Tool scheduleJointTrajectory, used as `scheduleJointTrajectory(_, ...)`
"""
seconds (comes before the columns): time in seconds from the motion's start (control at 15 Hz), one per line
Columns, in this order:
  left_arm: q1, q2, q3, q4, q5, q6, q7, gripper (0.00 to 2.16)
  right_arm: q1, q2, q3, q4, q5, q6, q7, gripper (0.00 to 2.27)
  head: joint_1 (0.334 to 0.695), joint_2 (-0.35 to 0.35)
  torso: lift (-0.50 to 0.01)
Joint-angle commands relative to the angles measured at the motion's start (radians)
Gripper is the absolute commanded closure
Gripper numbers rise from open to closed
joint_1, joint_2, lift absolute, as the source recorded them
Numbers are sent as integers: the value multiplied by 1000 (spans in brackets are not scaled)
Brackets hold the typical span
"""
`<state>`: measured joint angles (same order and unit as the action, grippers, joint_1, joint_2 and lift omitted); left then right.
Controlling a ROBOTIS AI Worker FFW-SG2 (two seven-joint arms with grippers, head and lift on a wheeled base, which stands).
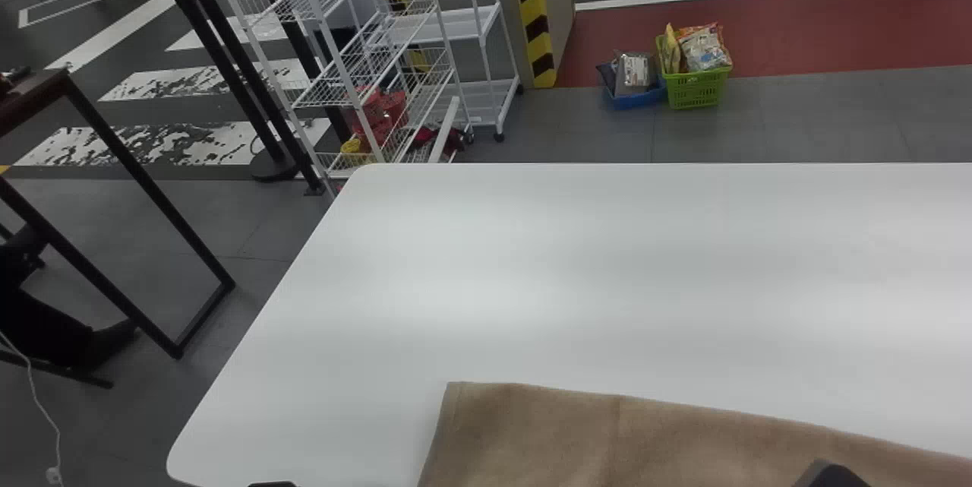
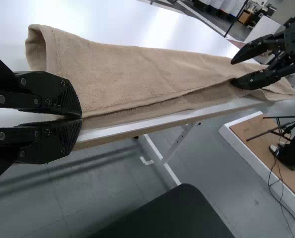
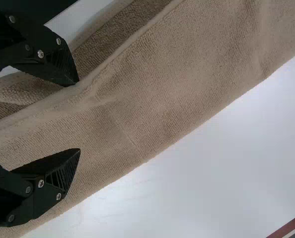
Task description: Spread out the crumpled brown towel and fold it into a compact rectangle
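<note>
Folded lengthwise into a long strip, the brown towel [image 1: 607, 434] lies along the table's near edge. At the bottom edge of the head view, a dark part of my left gripper [image 1: 272, 484] shows left of the towel. In the left wrist view my left gripper [image 2: 80, 117] is shut on the edge of the towel [image 2: 132, 74] near one end. My right gripper [image 1: 831, 475] is over the towel farther right in the head view. In the right wrist view the right gripper [image 3: 79, 116] stands open, one finger beside the upper layer's edge of the towel [image 3: 187, 74], the other above the cloth.
The white table [image 1: 569, 267] stretches beyond the towel. Behind it stand a white wire rack [image 1: 364, 69] and a green basket [image 1: 697, 88] on the floor. A dark-framed table [image 1: 144, 168] is at the left. The left wrist view shows a black surface [image 2: 172, 218] near the table edge.
</note>
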<state>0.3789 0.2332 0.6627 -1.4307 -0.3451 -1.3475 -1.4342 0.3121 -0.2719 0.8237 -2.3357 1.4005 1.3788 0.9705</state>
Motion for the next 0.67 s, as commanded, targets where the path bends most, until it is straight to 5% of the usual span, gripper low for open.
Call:
scheduleJointTrajectory(0.0, 0, 0, 0, 1, 0, 0, 0, 1021, -2, 3, 5, -14, -3, 7, -1, 458, 695, 350, -127)
scheduleJointTrajectory(0.4, 0, 0, -2, 1, 0, 0, 1, 1021, -2, 5, 14, -21, -3, 10, 7, 505, 695, 350, -127)
scheduleJointTrajectory(0.53, 0, 0, 0, 1, 0, 0, 0, 1021, -2, 6, 11, -21, -3, 4, 20, 1112, 695, 350, -127)
scheduleJointTrajectory(0.6, 0, 0, 0, 1, 0, 0, 0, 1021, -2, 6, 11, -21, -1, 4, 24, 1116, 695, 350, -127)
